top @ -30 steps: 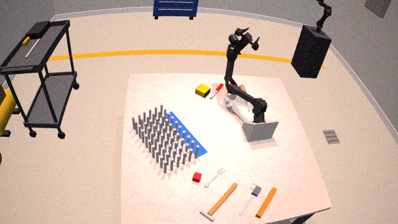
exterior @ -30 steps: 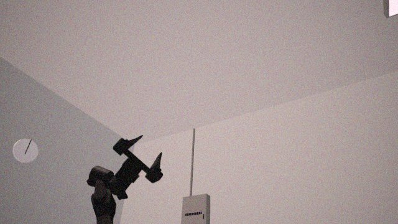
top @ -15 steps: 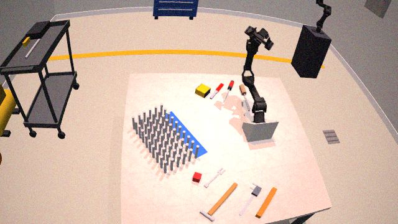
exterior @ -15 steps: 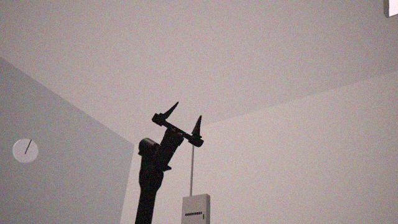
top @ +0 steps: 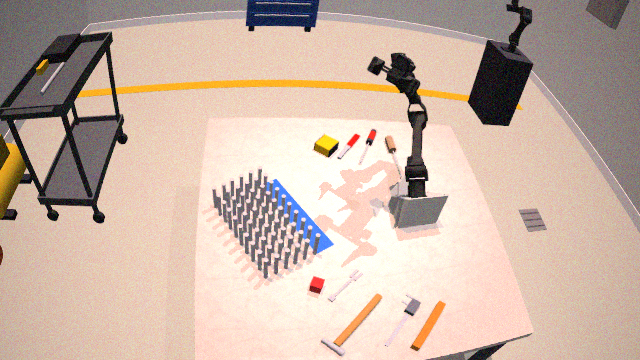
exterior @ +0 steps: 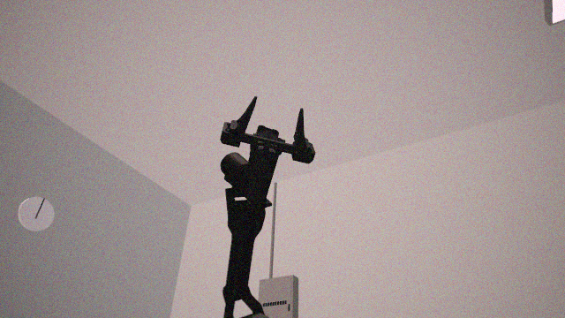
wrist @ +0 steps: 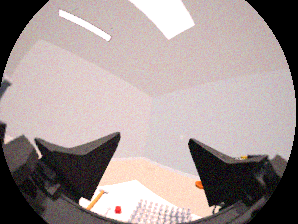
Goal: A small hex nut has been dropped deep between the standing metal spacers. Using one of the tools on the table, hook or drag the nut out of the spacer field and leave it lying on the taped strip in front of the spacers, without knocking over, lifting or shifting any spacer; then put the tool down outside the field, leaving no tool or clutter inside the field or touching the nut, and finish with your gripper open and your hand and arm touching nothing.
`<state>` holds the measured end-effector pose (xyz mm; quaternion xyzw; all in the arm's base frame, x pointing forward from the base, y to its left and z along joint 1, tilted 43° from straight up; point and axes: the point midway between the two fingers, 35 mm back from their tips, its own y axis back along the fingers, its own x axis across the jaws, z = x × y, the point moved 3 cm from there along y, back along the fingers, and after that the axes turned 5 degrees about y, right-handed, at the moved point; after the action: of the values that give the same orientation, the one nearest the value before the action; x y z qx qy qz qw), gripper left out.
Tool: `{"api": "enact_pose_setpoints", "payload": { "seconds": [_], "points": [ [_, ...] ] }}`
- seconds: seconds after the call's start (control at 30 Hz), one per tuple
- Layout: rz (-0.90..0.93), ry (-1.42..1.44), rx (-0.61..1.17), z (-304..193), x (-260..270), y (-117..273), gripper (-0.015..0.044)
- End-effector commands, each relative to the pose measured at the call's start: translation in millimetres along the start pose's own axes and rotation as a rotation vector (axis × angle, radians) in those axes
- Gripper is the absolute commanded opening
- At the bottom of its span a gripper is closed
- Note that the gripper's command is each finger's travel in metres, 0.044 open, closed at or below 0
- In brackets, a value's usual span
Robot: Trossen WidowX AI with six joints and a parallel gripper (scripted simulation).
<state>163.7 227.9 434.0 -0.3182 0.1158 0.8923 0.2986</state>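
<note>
My gripper (exterior: 278,102) (wrist: 154,139) is open and empty, raised high above the table and far from the spacers. The metal spacers (top: 317,243) (wrist: 160,212) stand upright in close rows on the table's left part. The blue taped strip (top: 322,243) runs along their right side; no nut is distinguishable on it. I cannot make out the hex nut between the spacers. A grey tool with a forked end (top: 344,286), a thin-shafted tool with a dark head (top: 411,306) and a hammer (top: 359,318) lie near the front. A red-handled tool (top: 353,140), a screwdriver (top: 371,136) and a wooden-handled tool (top: 390,144) lie at the back.
A red cube (top: 316,284) (wrist: 118,209) lies in front of the spacers, near the forked tool. An orange bar (top: 428,325) lies at the front right, and a yellow block (top: 326,145) at the back. The arm rises from a grey base (top: 421,211) on the table's right.
</note>
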Motion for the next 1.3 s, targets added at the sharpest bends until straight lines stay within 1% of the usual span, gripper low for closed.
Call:
{"api": "enact_pose_setpoints", "payload": {
  "seconds": [0.0, 0.13, 0.23, 0.33, 0.5, 0.6, 0.73, 0.97, 1.07, 1.27],
  "points": [
    [-0.073, -0.051, 0.119, -45.0, -10.2, -22.6, 0.044],
    [-0.136, -0.085, 0.218, -87.1, -21.8, -35.4, 0.044],
    [-0.185, -0.093, 0.327, -132.4, -32.9, -40.9, 0.044],
    [-0.234, -0.107, 0.436, -179.1, -44.0, -39.4, 0.044],
    [-0.3, -0.151, 0.547, -233.1, -57.0, -31.4, 0.044],
    [-0.366, -0.204, 0.634, -279.8, -67.4, -18.2, 0.044],
    [-0.458, -0.282, 0.744, -339.8, -77.0, 9.9, 0.044],
    [-0.631, -0.435, 0.923, -432.3, -78.1, 82.2, 0.044],
    [-0.668, -0.469, 0.957, -448.4, -75.4, 99.7, 0.044],
    [-0.668, -0.469, 0.957, -448.4, -75.4, 99.7, 0.044]
  ]
}}
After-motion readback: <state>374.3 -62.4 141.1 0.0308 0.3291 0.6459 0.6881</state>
